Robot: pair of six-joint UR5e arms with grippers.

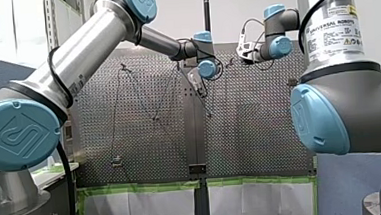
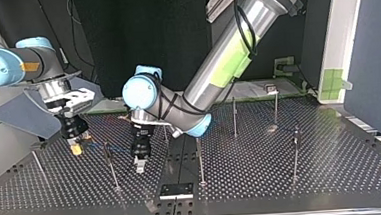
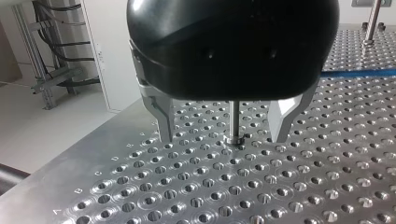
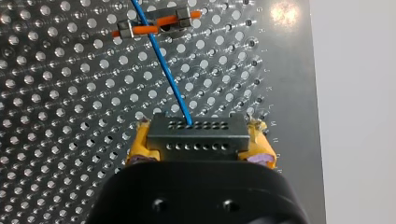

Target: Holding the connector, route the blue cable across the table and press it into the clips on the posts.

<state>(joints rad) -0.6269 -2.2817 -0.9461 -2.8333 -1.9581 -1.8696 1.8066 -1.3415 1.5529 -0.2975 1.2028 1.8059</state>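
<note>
My right gripper point(image 4: 200, 140) has its yellow pads point(image 4: 140, 143) shut on the two ends of a grey connector block point(image 4: 196, 133). The blue cable point(image 4: 163, 65) runs from the block to a clip with an orange bar point(image 4: 159, 23) on the table. In the top view this gripper point(image 2: 76, 147) hangs at the left, just above the plate. My left gripper point(image 3: 224, 135) is open, its metal fingers point(image 3: 161, 116) straddling a thin post point(image 3: 235, 121) without touching it. Beyond it lies a stretch of the blue cable point(image 3: 355, 73). In the top view the left gripper point(image 2: 140, 163) hovers low near the middle.
Several thin posts stand on the perforated table point(image 2: 283, 177), among them post point(image 2: 111, 165), post point(image 2: 200, 159) and post point(image 2: 295, 151). A black block point(image 2: 176, 190) sits at the top view's near edge. The table edge point(image 3: 70, 154) drops off beside my left gripper.
</note>
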